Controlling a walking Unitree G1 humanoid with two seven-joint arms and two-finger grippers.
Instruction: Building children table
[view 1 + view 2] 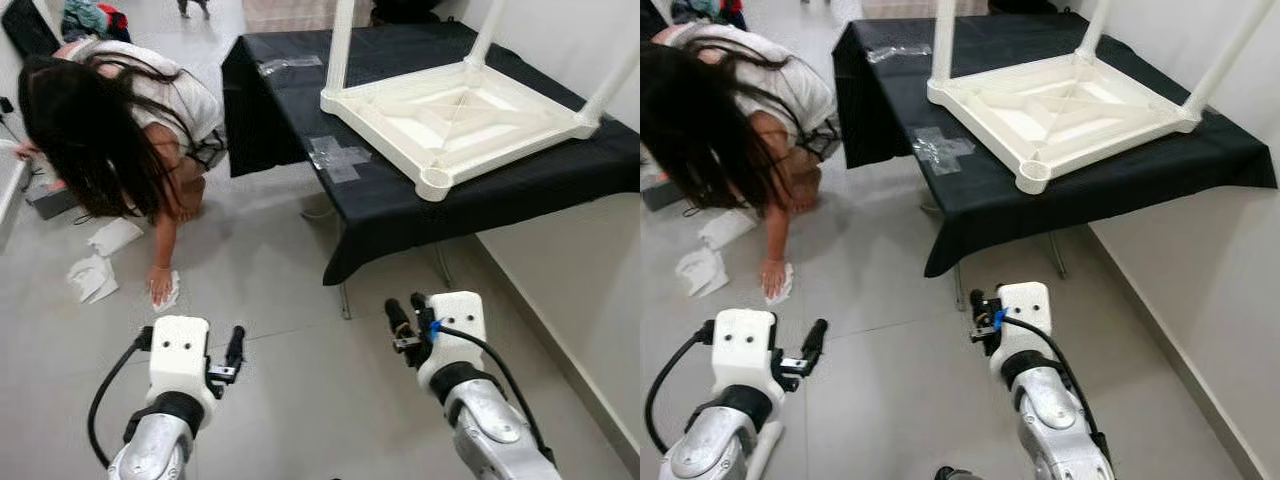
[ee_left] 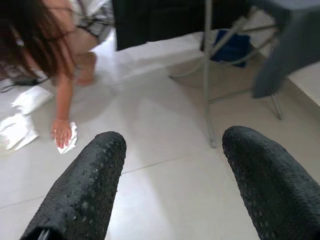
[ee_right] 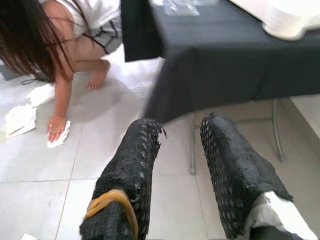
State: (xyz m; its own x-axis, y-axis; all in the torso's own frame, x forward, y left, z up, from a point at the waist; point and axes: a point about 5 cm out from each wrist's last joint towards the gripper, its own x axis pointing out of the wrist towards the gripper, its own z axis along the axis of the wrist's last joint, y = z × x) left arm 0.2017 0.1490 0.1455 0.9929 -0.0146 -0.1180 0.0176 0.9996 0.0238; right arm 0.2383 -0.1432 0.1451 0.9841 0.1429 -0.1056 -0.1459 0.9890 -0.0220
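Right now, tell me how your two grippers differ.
The left gripper has its fingers wide apart, while the right gripper has only a narrow gap between its fingers. The right gripper carries a yellow band and a frayed cover; the left gripper's pads look intact. Both are empty, with black textured fingers, held low above the floor.

White, smooth plastic with a slight sheen is seen on the upturned children's table. Matt black cloth is draped over thin metal legs. Crumpled paper lies on smooth, faintly glossy floor tiles. Gripper fingers are coated in rough, dimpled black rubber.
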